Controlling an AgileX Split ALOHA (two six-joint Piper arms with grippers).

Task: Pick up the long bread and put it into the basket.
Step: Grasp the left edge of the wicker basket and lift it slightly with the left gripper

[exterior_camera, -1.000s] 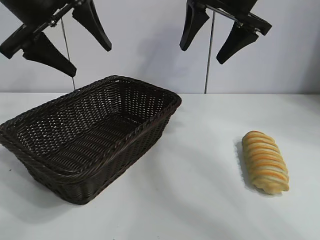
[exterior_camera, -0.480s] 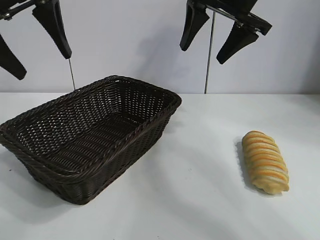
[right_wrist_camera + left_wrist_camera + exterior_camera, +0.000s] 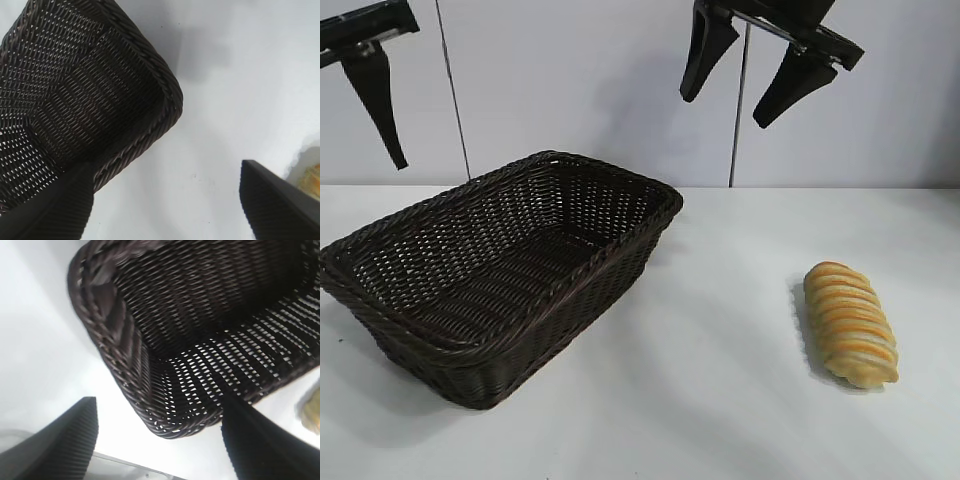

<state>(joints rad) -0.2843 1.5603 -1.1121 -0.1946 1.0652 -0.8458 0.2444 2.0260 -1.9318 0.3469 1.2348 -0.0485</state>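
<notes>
On the white table [image 3: 720, 400], nothing is grasped yet — both arms hang high.

To the right lies the long bread [image 3: 850, 322], flat and well apart from the basket [image 3: 650, 195], which sits empty at the left. Above the gap between them, nearer the basket's far corner, the right gripper [image 3: 745, 75] hovers with its jaws spread wide, holding nothing. At the upper left edge the left gripper [image 3: 160, 440] is also up high with its jaws spread, looking down into the basket's corner. My guess is the risk lies in the descent: the loaf is angled, so a gripper that comes down without turning to span its narrow width could nudge it and roll it aside — or pinch only one rounded end and let it slip out over the rim.
</notes>
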